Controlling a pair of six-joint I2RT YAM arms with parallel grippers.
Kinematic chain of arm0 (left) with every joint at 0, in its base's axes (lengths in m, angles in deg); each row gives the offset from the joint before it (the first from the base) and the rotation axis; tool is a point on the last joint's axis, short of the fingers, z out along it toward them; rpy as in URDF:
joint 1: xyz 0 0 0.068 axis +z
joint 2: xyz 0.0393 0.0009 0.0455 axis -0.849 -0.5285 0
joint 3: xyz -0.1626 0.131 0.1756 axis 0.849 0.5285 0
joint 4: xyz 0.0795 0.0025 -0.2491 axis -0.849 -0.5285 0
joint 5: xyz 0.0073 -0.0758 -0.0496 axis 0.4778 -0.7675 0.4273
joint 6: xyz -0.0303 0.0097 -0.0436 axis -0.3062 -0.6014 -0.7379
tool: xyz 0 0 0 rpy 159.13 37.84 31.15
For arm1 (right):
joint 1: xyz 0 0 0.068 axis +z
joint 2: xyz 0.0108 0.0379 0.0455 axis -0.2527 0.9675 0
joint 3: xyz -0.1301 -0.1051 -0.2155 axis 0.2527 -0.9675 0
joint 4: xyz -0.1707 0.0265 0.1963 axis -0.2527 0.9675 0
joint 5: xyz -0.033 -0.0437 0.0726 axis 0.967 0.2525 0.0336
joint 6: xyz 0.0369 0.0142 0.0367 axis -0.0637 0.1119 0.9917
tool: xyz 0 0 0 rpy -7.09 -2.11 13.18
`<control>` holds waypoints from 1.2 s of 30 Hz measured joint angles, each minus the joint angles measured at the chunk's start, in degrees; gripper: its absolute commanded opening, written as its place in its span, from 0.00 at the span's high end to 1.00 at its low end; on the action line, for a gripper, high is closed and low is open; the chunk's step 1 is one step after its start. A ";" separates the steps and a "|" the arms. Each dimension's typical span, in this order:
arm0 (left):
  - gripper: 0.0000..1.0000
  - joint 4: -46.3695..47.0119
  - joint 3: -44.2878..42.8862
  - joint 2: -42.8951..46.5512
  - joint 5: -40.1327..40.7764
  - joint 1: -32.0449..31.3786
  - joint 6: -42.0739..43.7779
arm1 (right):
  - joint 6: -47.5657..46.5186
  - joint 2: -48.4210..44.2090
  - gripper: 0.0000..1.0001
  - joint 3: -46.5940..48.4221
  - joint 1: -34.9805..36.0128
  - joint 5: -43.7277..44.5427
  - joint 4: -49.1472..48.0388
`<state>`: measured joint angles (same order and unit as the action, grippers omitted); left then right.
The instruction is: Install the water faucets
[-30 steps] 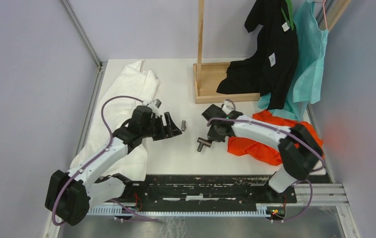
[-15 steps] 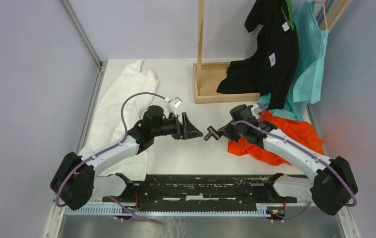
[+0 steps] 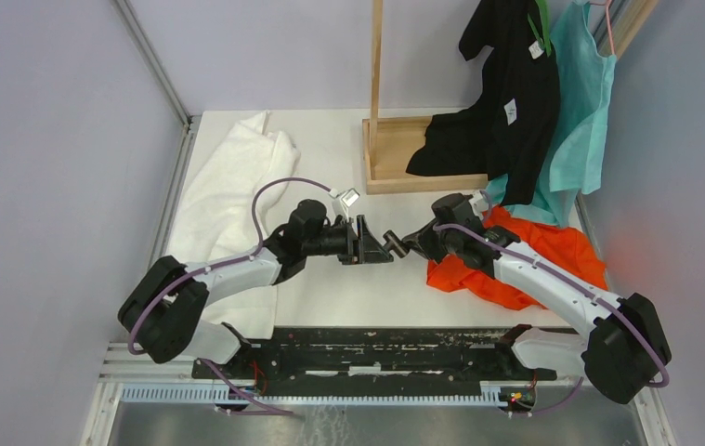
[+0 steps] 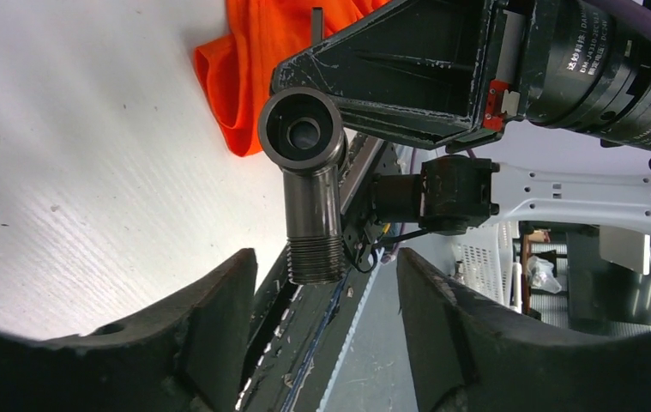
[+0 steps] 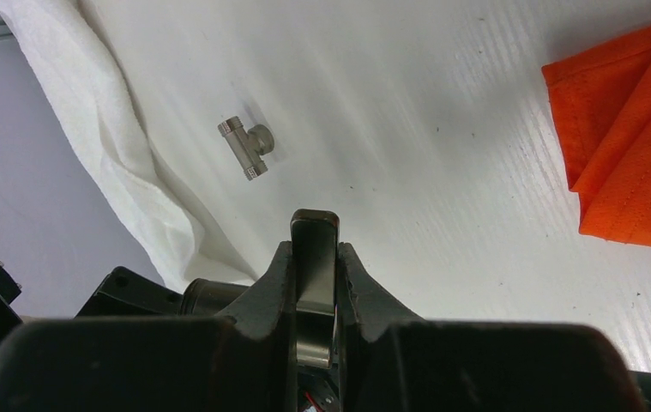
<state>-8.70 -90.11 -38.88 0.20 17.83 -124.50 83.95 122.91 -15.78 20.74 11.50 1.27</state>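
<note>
Fittings number two: the larger faucet piece (image 4: 313, 202) is pinched tight in the right gripper (image 5: 315, 253), raised over the middle of the tabletop (image 3: 330, 139), its open round end facing the left gripper (image 4: 326, 262); that gripper's two fingers are spread around the held piece's threaded end, not yet closed on it; the shorter faucet piece (image 5: 247, 146) lies loose near the one white cloth (image 3: 228, 200) along the left edge; one orange cloth (image 3: 515, 269) lies toward the right edge; one wooden stand (image 3: 395, 153) sits at the far edge, one black garment (image 3: 506, 102) and one teal garment (image 3: 580, 111) hanging by the far right corner.
</note>
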 measured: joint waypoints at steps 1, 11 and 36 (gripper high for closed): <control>0.40 0.22 0.00 -0.11 0.00 -0.13 -0.13 | 0.00 0.00 1.00 0.00 -0.04 -0.09 -0.15; 0.97 1.51 -0.90 -2.12 0.31 -0.31 -2.19 | -0.26 0.37 1.00 0.00 -0.68 -0.85 -1.07; 0.97 -36.44 -20.09 1.84 -20.50 2.97 34.07 | -51.60 -27.32 0.00 3.96 -2.12 -29.88 -1.53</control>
<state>-45.13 -110.19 -37.04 -20.30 20.80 -90.43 32.34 95.59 -11.82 18.62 -18.37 -0.26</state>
